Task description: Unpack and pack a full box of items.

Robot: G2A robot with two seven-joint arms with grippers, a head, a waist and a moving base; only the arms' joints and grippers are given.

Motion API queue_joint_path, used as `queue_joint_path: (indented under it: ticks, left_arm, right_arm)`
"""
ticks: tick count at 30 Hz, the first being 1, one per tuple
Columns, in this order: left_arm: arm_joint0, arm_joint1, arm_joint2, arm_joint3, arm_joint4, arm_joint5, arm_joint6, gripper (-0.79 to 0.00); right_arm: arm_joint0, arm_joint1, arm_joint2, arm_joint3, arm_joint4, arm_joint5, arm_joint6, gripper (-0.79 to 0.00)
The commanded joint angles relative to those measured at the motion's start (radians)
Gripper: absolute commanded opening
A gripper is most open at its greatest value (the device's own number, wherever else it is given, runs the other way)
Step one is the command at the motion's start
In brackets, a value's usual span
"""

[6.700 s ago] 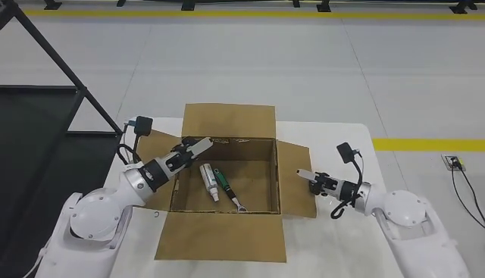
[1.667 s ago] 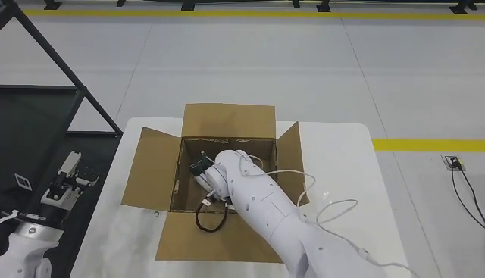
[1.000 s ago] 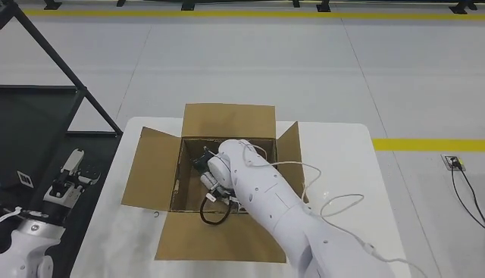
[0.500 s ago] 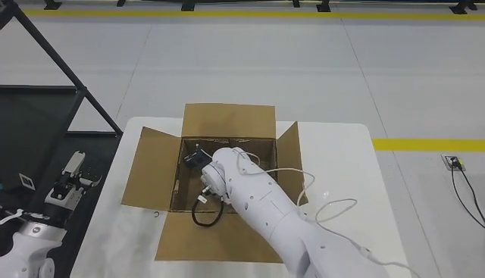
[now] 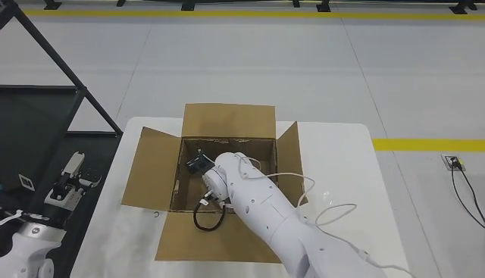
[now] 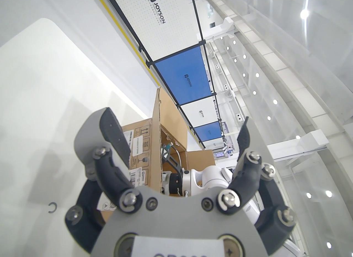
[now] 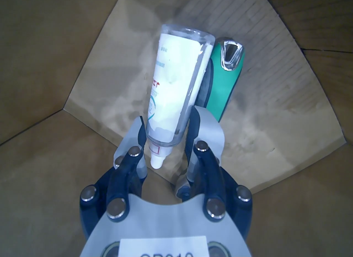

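Observation:
The open cardboard box (image 5: 227,119) stands in the middle of the white table (image 5: 341,172). My right arm (image 5: 242,195) reaches down into it. Inside, my right gripper (image 7: 166,128) is part open around a clear bottle (image 7: 176,81) with a white label, near the cap end. Against the bottle lies a green-handled tool (image 7: 224,81) on the box floor (image 7: 248,131). My left gripper (image 5: 67,178) hangs open and empty off the table's left side, beside the box (image 6: 168,120); in the left wrist view the left gripper (image 6: 179,136) holds nothing.
All of the box's flaps are folded outward, the front one (image 5: 220,240) lying flat on the table. A small dark C-shaped ring (image 5: 155,214) sits on the table left of the box. A black frame (image 5: 61,73) stands at the left.
Since the earliest frame the right arm has swung from the table's right side into the box and the left arm has withdrawn off the left. In the last second the right wrist shifted slightly.

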Motion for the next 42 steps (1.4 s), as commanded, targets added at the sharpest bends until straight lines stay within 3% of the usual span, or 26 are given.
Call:
queue_joint_path:
  ticks: [1, 9, 13, 27, 42]
  left_arm:
    - [0.001, 0.000, -0.002, 0.002, -0.003, -0.003, 0.000, 0.000]
    - [0.013, 0.000, -0.019, 0.007, -0.014, -0.015, 0.000, 0.000]
    - [0.016, 0.000, -0.020, 0.006, -0.012, -0.015, 0.000, 0.000]
    - [-0.003, 0.002, 0.001, -0.004, 0.005, -0.008, -0.018, 0.000]
    - [-0.019, 0.004, 0.024, -0.001, 0.021, 0.000, -0.022, 0.000]
  right_arm:
    - [-0.002, 0.000, -0.001, 0.001, -0.004, 0.006, -0.003, -0.440]
    - [-0.010, 0.001, 0.003, 0.012, -0.011, 0.006, -0.020, -0.489]
    - [-0.014, 0.001, 0.004, 0.009, -0.015, -0.003, -0.021, -0.785]
    - [-0.006, 0.004, 0.021, -0.032, -0.021, -0.011, -0.104, -0.785]
    - [0.038, 0.026, 0.077, -0.043, -0.005, -0.066, -0.099, -0.785]
